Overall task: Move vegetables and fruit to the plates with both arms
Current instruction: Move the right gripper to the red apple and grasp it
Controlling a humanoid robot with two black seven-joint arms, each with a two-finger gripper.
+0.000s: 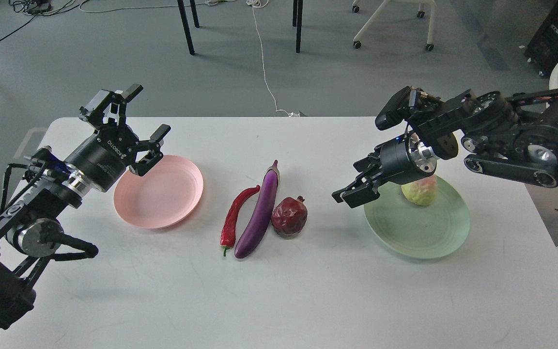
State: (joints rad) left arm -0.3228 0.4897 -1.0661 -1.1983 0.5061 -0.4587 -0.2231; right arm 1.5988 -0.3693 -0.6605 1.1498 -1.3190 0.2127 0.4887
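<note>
Though near, fruit [420, 192] behind right end effector [356, 191].

Single head cam, sitting high at the near edge of the white table [308, 300], looking fwd & down, taking in whole tabletop plus grey floor [114, 72] beyond.

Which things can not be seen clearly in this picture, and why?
- Head view: the pale yellow-green fruit on the green plate is partly covered by the right arm's wrist.
- Right gripper: dark and foreshortened, finger gap unclear.
- Pink plate: far-left rim hidden behind the open left gripper.
</note>
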